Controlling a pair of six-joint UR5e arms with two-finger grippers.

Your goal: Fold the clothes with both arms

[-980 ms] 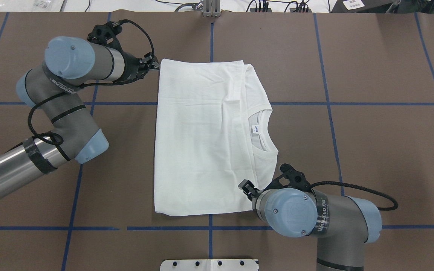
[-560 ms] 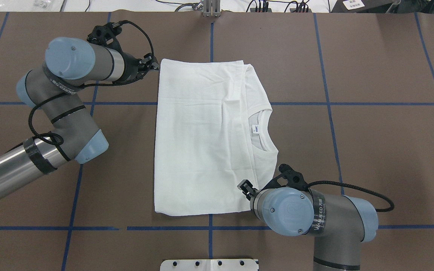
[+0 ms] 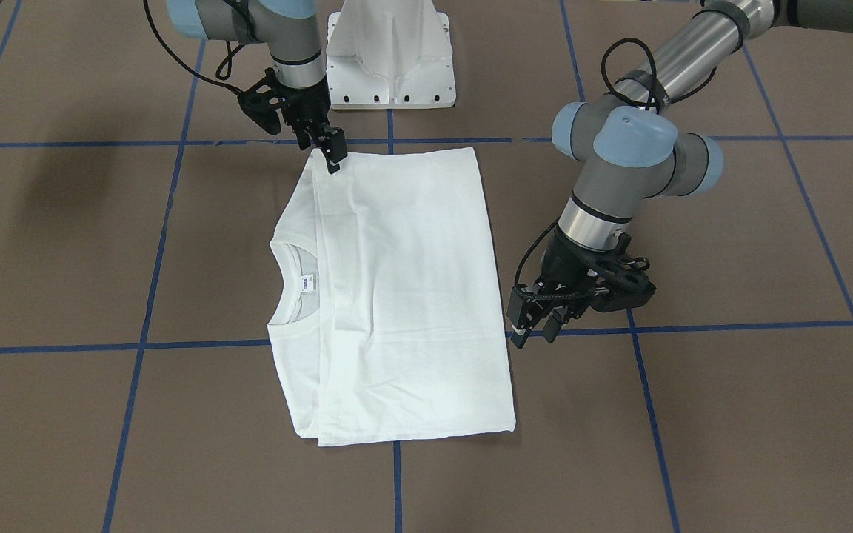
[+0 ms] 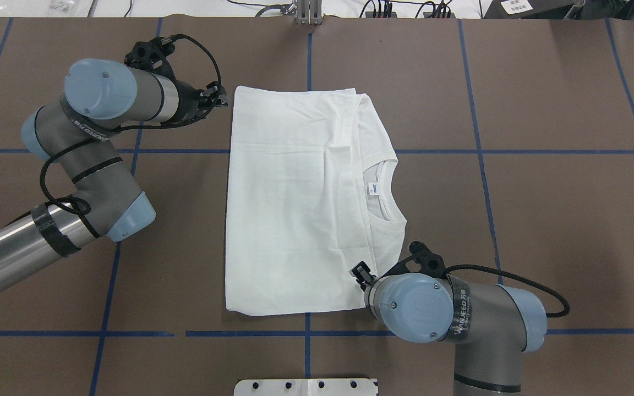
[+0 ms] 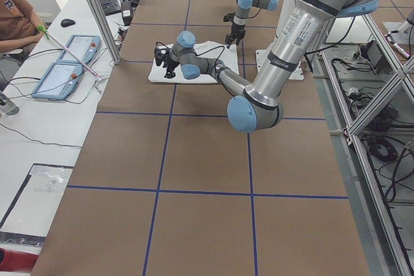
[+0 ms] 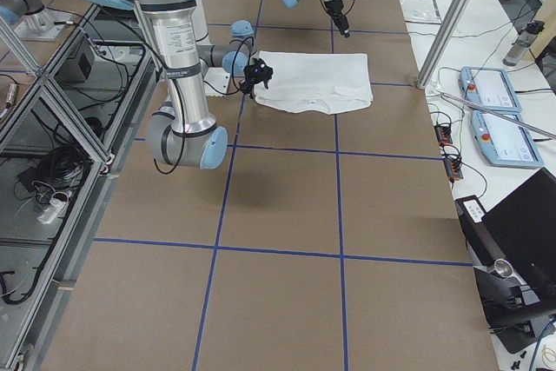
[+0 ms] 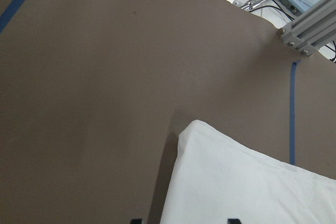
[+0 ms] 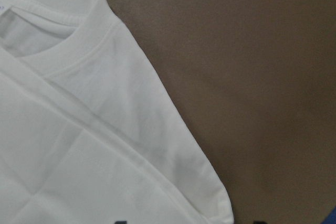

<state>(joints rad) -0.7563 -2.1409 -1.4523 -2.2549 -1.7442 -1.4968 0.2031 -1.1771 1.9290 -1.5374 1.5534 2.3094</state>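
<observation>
The shirt (image 4: pixel 295 203) lies folded into a tall rectangle at the middle of the bench (image 4: pixel 542 231), plain white side up, with no print showing. In the overhead view its collar (image 4: pixel 388 190) and label (image 4: pixel 373 188) sit at the 3 o'clock edge, where the top layer stops short and leaves a strip of the lower layer bare. The left hand (image 4: pixel 220 96) hangs near the shirt's 11 o'clock corner, just off the cloth and over bare bench. Its fingers stand apart with nothing between them. The right hand (image 4: pixel 360 273) is at the 5 o'clock corner, with its fingertips over the shirt's edge by the shoulder. Its wrist view shows the two tips spread wide and the cloth lying flat beneath, not gripped.
</observation>
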